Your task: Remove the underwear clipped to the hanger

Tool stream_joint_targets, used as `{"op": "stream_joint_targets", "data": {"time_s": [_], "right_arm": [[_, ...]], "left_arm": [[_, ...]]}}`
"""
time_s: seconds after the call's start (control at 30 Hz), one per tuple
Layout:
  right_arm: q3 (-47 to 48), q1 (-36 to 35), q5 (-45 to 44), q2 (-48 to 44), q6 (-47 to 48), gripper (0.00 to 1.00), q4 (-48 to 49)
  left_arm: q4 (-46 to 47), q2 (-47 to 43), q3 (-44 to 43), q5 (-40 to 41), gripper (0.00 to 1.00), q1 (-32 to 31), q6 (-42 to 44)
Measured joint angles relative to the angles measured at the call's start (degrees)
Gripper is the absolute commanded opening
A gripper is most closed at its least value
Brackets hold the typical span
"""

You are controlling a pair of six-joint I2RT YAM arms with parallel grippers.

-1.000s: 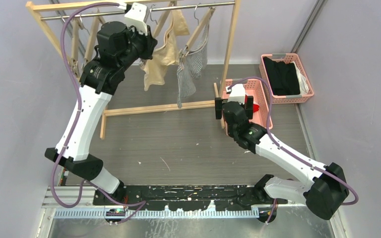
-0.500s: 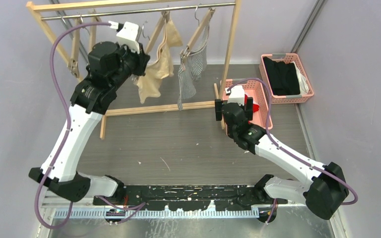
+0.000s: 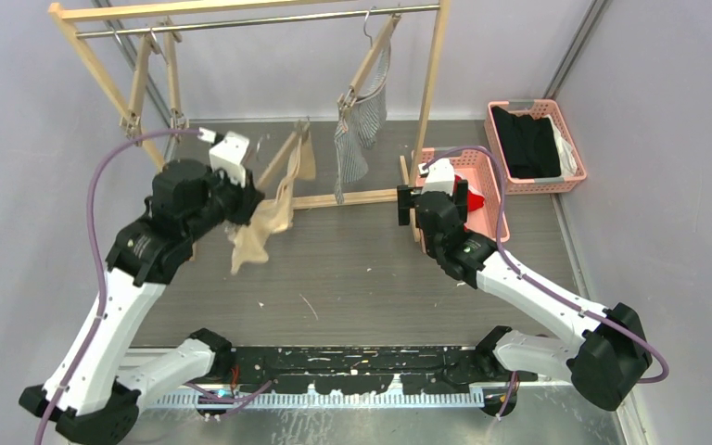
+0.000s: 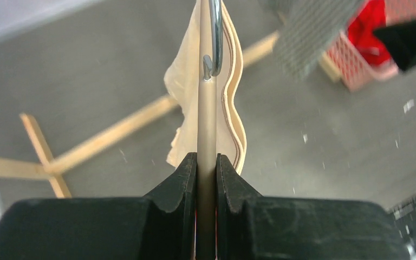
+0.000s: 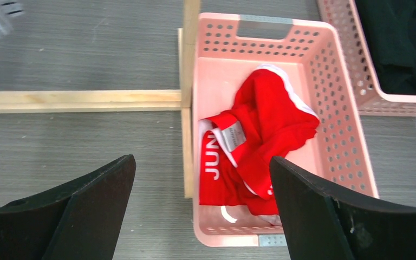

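My left gripper [image 3: 246, 201] is shut on a wooden hanger [image 3: 284, 163] that is off the rail and held low in front of the rack. The beige underwear [image 3: 253, 234] hangs clipped to it. In the left wrist view the fingers [image 4: 187, 173] pinch the hanger's bar [image 4: 207, 119], with the beige cloth [image 4: 234, 114] behind. The striped underwear [image 3: 356, 130] hangs clipped on a hanger on the rail. The red underwear [image 5: 260, 135] lies in the pink basket [image 5: 325, 65]. My right gripper [image 5: 201, 161] is open and empty above it, and shows in the top view [image 3: 436, 199].
The wooden rack [image 3: 440, 74] stands at the back, with empty hangers [image 3: 139, 83] at its left and its base bar [image 3: 352, 197] on the floor. A second pink basket [image 3: 498, 144] with black clothes [image 3: 528, 139] stands at the right.
My left arm has pulled the hanger with the beige underwear off the rail, down and toward the near left. The right arm has hardly moved.
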State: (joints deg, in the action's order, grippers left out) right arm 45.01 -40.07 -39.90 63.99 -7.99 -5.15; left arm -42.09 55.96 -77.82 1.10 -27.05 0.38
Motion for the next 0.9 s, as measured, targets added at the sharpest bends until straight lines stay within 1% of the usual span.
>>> {"op": "stream_joint_targets", "data": {"time_s": [0.2,0.33,0.53,0.67,0.77,0.83,0.9], "right_arm": [[0.0,0.0,7.8,0.0,0.1,1.0,1.7],[0.1,0.0,15.2,0.0,0.2,1.0,2.7],[1.4,0.2,31.6,-0.2,0.9,1.0,4.0],[1.5,0.5,43.7,-3.1,2.2,1.0,5.9],[2.2,1.5,49.6,-6.0,4.0,1.0,6.1],[3.3,3.3,53.0,-6.7,5.0,1.0,6.4],[4.6,5.5,58.5,-6.9,5.3,1.0,7.3]], "left_arm": [[-8.6,-9.4,12.6,-6.9,0.0,0.0,-1.5],[-11.4,-13.2,17.3,-12.4,0.0,0.0,-1.6],[-10.3,-16.6,20.0,-24.1,0.0,0.0,-1.2],[-8.7,-16.5,20.3,-31.5,0.0,0.0,-0.5],[-7.8,-15.1,20.4,-34.3,0.0,0.1,0.2],[-7.4,-14.3,20.8,-35.9,0.0,0.0,0.6],[-7.2,-13.7,21.5,-37.3,0.0,0.0,0.8]]}}
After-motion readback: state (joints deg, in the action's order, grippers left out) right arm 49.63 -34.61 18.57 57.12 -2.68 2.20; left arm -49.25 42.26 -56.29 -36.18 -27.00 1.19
